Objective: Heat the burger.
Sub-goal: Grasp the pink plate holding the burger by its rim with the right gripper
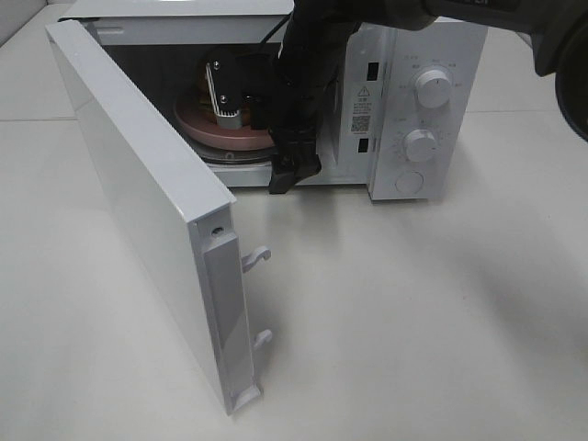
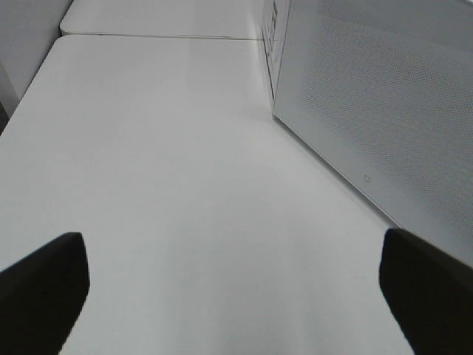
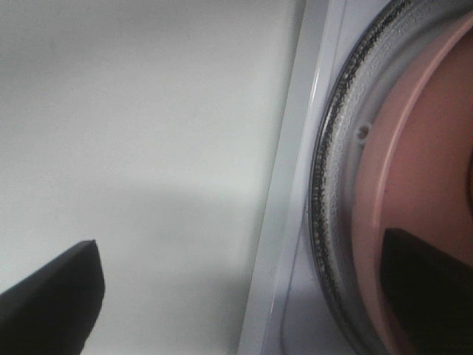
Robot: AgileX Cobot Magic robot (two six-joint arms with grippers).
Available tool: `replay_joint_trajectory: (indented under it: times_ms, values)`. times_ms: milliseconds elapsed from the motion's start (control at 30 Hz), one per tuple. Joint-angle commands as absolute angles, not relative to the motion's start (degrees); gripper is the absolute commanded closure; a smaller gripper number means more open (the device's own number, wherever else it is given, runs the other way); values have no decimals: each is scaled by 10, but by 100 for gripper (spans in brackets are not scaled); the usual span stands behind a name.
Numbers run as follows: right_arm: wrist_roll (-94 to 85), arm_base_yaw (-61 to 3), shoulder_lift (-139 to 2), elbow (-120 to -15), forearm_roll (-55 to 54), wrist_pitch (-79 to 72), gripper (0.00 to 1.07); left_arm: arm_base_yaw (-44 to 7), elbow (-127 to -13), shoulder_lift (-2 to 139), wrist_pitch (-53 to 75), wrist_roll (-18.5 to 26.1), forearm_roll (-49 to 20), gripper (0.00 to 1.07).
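The white microwave stands with its door swung wide to the left. Inside, a round pink plate lies on the glass turntable. The burger is mostly hidden behind my right wrist; only a brown sliver shows. My right gripper hangs open at the cavity's front edge. In the right wrist view the right gripper has one finger over the table and the other over the pink plate, nothing between them. My left gripper is open and empty over bare table.
Two dials and a round button sit on the microwave's right panel. The door's latch hooks stick out to the right. In the left wrist view, the microwave door's perforated outer face stands close by, and a table seam lies beyond.
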State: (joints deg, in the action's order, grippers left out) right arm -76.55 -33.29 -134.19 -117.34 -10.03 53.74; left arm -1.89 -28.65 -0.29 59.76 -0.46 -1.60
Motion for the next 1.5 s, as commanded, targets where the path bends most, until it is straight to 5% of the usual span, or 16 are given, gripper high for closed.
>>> replay_joint_trajectory:
  times_ms: [33, 1500]
  values:
    - [-763, -337, -1353, -1187, -112, 543, 8, -17, -286, -11, 593, -7, -18, 6]
    - [-611, -337, -1363, -1193, -37, 478, 8, -17, -286, -11, 593, -7, -18, 6]
